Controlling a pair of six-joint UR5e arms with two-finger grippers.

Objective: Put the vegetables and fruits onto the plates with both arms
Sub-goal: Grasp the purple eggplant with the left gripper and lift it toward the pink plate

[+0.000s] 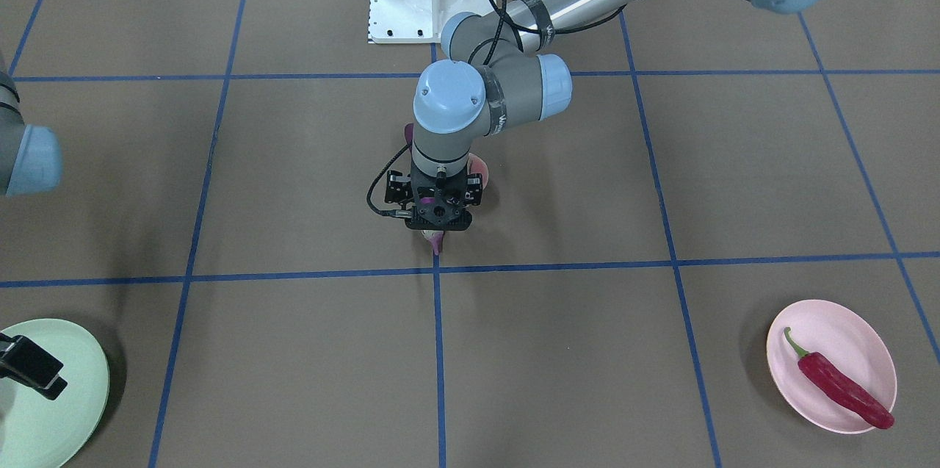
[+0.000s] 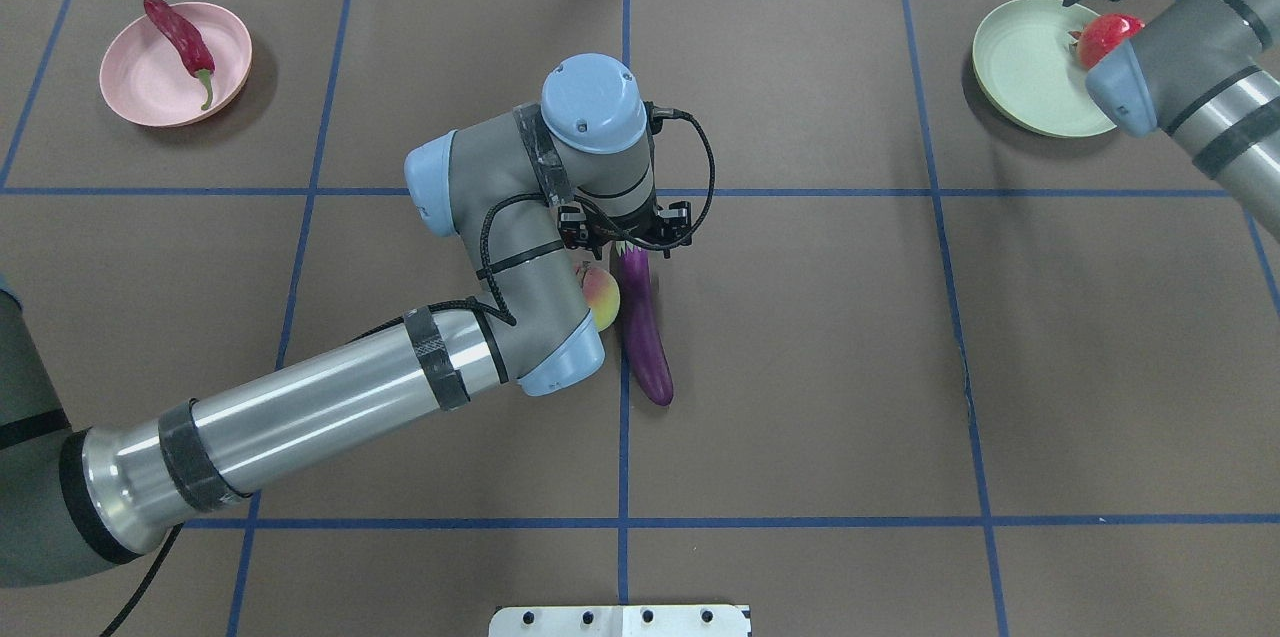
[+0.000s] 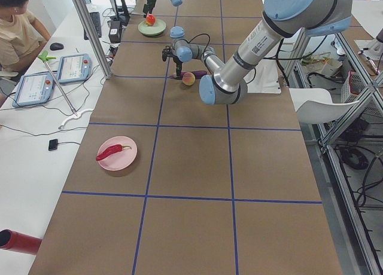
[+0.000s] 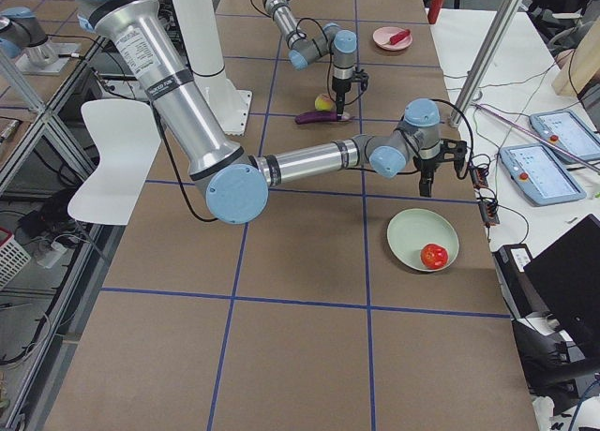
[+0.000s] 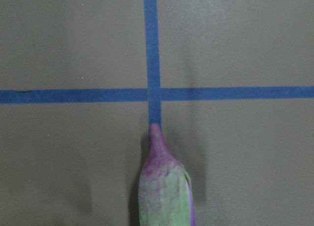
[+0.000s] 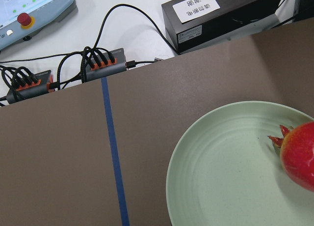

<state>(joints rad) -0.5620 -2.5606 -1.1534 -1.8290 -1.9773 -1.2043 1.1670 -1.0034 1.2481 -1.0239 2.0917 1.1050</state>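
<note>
The long glossy purple toy eggplant (image 2: 648, 347) lies mid-way along the brown table (image 2: 820, 387), its long axis running near-to-far from the robot and its pale far cap directly beneath the left gripper (image 2: 628, 242), which is spread wide open.

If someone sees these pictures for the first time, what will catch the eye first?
The big left arm bends over the middle of the table, its wrist above the cap end of the purple eggplant, with the peach close beside. Next come two bright spots at the far corners: the red chili on the pink plate and the pomegranate on the green plate.
</note>
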